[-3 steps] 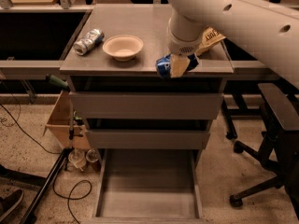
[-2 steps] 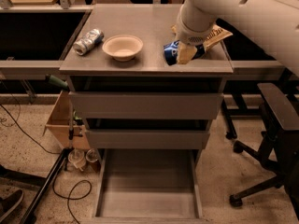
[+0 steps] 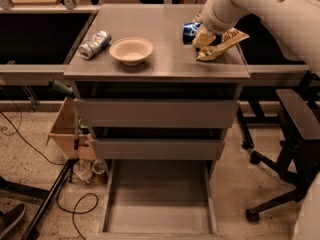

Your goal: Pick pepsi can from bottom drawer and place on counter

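The pepsi can point(image 3: 189, 30), dark blue, lies tilted in my gripper point(image 3: 198, 34) just over the counter point(image 3: 170, 64), toward its back right. I cannot tell whether the can touches the surface. The gripper is shut on the can, and its tan fingers point(image 3: 204, 36) cover the can's right side. The white arm reaches in from the upper right. The bottom drawer point(image 3: 159, 206) is pulled out at the foot of the cabinet, and its grey floor is bare.
A silver-grey can point(image 3: 95, 44) lies on the counter's left side beside a pale bowl point(image 3: 131, 50). A crumpled snack bag point(image 3: 223, 43) lies right of the gripper. A black chair point(image 3: 295, 129) stands at the right. A cardboard box point(image 3: 64, 129) and cables are on the floor at the left.
The gripper has carried the pepsi can from above the counter's front edge farther back and to the right over the counter, beside the snack bag.
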You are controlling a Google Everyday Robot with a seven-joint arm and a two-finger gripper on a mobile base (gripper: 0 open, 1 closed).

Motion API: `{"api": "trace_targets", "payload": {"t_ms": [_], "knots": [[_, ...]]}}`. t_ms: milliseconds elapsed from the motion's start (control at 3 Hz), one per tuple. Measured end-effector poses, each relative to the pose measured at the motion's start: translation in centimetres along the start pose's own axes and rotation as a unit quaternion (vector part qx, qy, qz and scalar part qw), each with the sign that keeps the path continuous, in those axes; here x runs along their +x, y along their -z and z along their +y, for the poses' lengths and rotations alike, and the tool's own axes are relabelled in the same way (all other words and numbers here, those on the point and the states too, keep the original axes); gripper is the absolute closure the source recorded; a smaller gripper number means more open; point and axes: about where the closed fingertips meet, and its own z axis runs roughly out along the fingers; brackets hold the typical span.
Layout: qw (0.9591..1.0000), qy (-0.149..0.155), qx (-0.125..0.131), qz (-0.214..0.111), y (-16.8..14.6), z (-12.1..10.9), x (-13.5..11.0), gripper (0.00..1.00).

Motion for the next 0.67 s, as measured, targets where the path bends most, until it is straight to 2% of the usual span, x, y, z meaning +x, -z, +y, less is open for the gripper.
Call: {"api": "trace_targets", "payload": {"t_ms": [333, 667], "knots": [[0.9982, -0.036, -0.004, -0.049, -2.6, -0.8, -0.7, 1.0], [0.9954, -0.054, -0.023, -0.075, -4.9, 0.2, -1.8, 1.0]]}}
